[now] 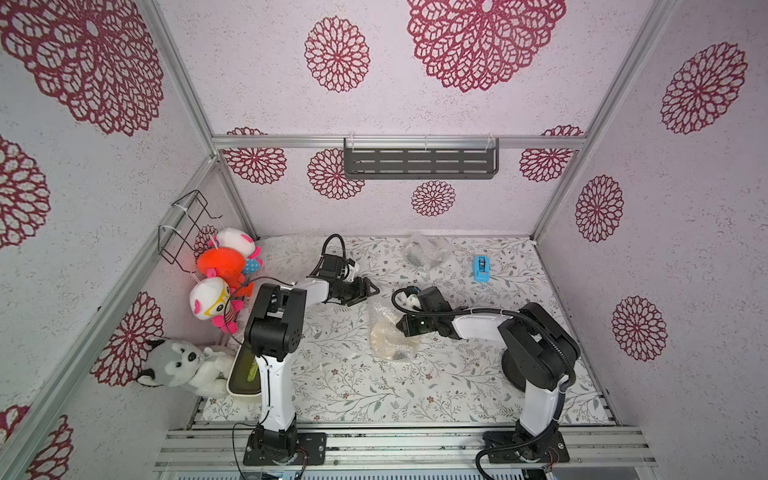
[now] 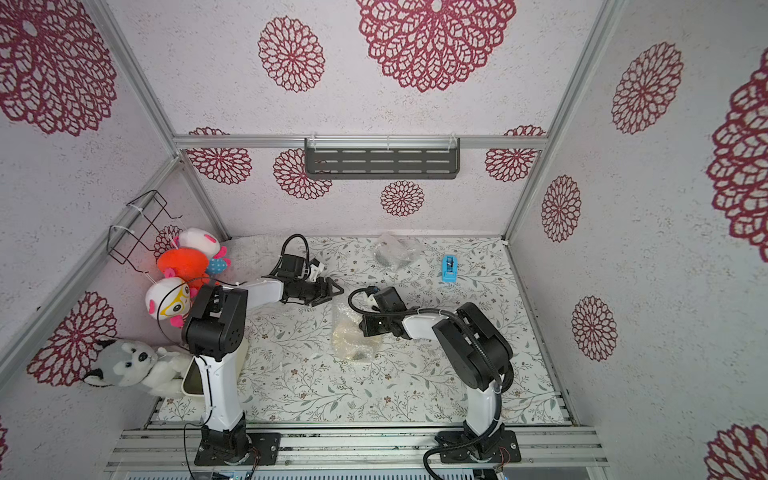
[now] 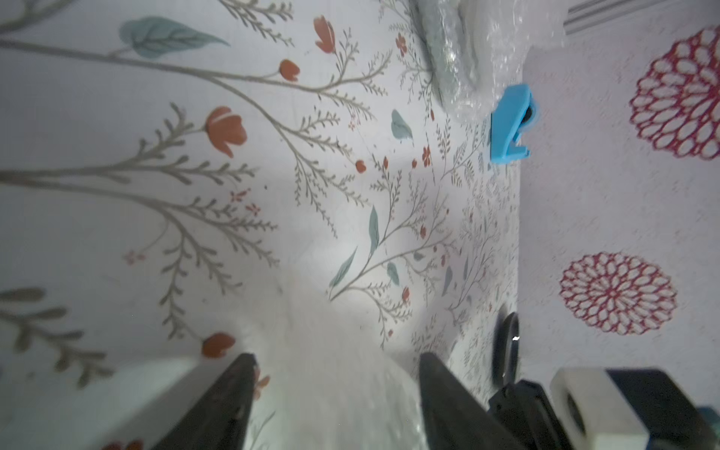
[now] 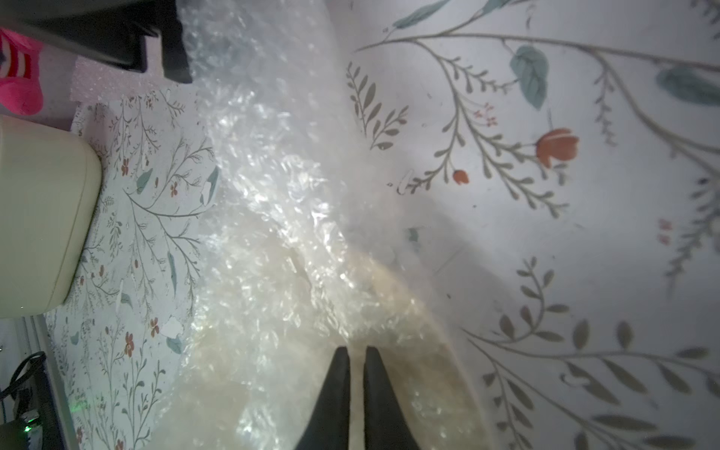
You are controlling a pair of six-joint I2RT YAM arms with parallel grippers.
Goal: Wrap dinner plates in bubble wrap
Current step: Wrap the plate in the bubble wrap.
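Barely visible, the cream plate [image 4: 393, 311] lies under crinkled bubble wrap [image 4: 265, 187], right beneath my right gripper [image 4: 356, 352], whose fingers are almost together; whether they pinch a fold I cannot tell. My left gripper [image 3: 337, 360] has its jaws apart, empty, near that wrap. Beyond it, another wrapped bundle [image 1: 424, 251] blurs something dark. Behind my left arm, the half-hidden tub [image 1: 231, 374] holds something yellow-green [image 1: 252, 371].
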